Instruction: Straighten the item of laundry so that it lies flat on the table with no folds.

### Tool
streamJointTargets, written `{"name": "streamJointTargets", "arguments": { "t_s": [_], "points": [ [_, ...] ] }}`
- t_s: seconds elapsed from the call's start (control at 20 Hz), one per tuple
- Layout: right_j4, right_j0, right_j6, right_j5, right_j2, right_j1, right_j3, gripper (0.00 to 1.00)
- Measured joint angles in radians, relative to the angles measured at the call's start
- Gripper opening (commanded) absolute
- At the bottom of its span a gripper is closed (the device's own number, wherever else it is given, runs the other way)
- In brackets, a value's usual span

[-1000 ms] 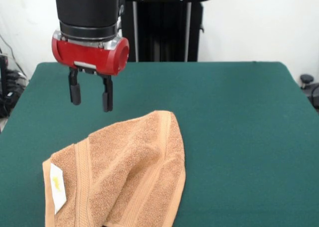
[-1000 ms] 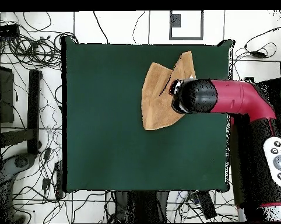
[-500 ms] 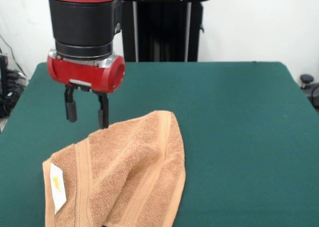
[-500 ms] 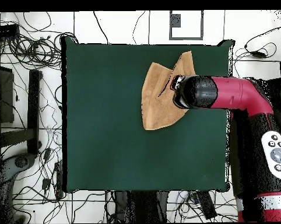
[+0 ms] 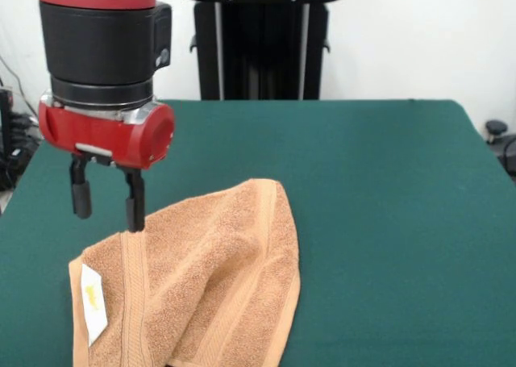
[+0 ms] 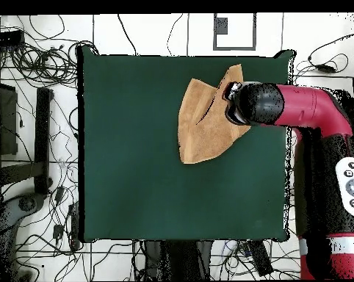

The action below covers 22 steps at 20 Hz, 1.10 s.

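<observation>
The item of laundry [image 5: 201, 278] is a light-brown terry towel, folded over on itself into a rough wedge, with a raised fold down its middle and a white tag at its left corner. It lies at the front left of the green table [image 5: 387, 222]. In the overhead view the towel [image 6: 198, 125] sits near the table's [image 6: 136, 161] top right. My gripper [image 5: 106, 206] hangs open well above the towel, with nothing held. From above, the arm's wrist [image 6: 255, 104] covers the towel's right part and hides the fingers.
The black pedestal [image 5: 258, 40] stands behind the table's far edge. Cables and gear lie on the floor left of the table [image 6: 33, 110] in the overhead view. Bare green cloth stretches across the right half of the front view.
My gripper has moved left and toward the table's front edge while dropping lower. The towel has not moved.
</observation>
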Motion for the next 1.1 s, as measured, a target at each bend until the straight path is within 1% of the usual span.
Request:
{"name": "streamJointTargets", "arguments": {
  "t_s": [0.4,1.1],
  "points": [
    [0.000,0.001,0.000,0.011,0.000,0.025,-0.045,1.00],
    [0.000,0.011,0.000,0.011,-0.005,0.048,-0.039,1.00]
  ]
}}
